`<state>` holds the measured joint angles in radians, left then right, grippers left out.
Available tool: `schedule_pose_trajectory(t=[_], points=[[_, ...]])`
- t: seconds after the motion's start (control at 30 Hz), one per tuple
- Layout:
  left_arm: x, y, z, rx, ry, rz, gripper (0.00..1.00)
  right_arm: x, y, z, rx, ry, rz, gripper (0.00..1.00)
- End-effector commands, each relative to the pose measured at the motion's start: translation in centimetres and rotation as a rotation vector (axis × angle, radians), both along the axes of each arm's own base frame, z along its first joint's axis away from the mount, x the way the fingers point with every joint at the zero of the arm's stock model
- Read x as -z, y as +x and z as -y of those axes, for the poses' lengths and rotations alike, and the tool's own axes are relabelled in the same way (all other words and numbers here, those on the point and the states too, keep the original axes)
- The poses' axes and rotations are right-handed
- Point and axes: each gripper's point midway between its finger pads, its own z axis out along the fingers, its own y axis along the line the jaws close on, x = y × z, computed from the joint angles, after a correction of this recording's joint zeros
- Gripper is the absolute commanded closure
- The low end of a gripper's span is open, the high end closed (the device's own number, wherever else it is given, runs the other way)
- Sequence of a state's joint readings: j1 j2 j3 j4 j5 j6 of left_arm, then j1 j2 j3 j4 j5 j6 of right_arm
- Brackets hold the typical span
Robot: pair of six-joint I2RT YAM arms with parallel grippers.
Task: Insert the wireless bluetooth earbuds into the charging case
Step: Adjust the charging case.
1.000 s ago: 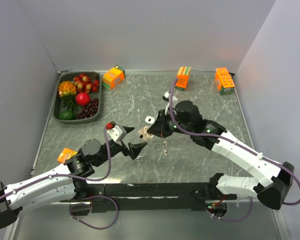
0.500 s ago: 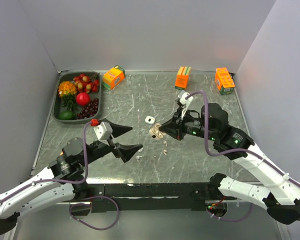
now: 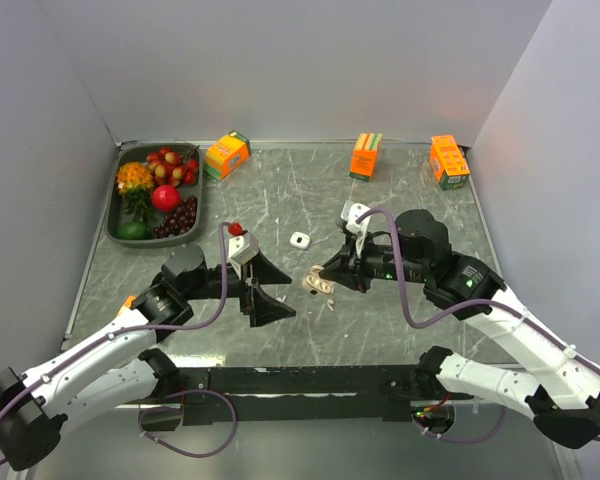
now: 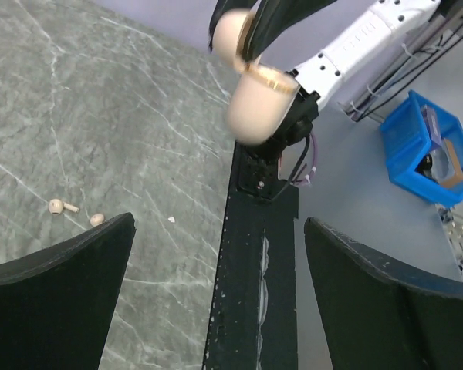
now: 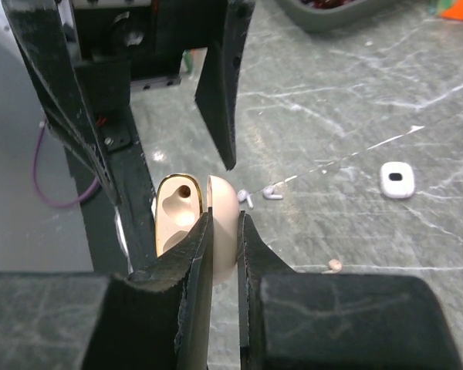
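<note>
My right gripper [image 5: 224, 221] is shut on the lid of the open tan charging case [image 5: 225, 223] and holds it above the table. The case's gold-rimmed hollow half [image 5: 176, 210] faces my right wrist camera. In the top view the case [image 3: 316, 283] hangs at my right gripper [image 3: 326, 278]. My left gripper [image 3: 283, 296] is wide open and empty, just left of the case. The case also shows in the left wrist view [image 4: 256, 104], above the gripper [image 4: 217, 223]. Two white earbuds [image 5: 272, 193] lie on the table below; they also show in the right wrist view.
A small white case [image 3: 300, 240] lies behind the grippers. Three orange cartons [image 3: 366, 156] stand along the back. A dark tray of fruit [image 3: 116, 214] is at the far left. A tan bit [image 5: 334, 265] lies on the marble. The black base rail [image 4: 255, 270] runs along the near edge.
My right gripper has carried the tan case a little higher and a little nearer. My left gripper has swung right, open, toward the case.
</note>
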<state>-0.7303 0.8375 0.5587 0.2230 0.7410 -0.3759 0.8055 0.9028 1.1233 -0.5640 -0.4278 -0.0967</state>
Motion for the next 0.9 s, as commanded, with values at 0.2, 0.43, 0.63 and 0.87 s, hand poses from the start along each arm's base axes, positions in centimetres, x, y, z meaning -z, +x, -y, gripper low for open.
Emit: schedule_pose_trajectory(t=[0.2, 0.43, 0.63, 0.87], points=[[-2.4, 0.0, 1.3, 0.085, -0.043, 0.117, 0.04, 0.6, -1.0, -3.1, -0.166, 0.007, -0.080, 1.00], [-2.0, -0.4, 1.2, 0.069, -0.067, 0.228, 0.19, 0.1, -1.1, -4.3, -0.196, 0.039, -0.126, 1.00], [-1.3, -0.4, 0.8, 0.051, -0.069, 0.264, 0.25, -0.5, -1.8, -4.7, -0.226, 0.059, -0.144, 1.00], [-2.1, -0.7, 0.8, 0.052, -0.103, 0.261, 0.29, -0.2, -1.9, -5.0, -0.231, 0.044, -0.144, 1.00]])
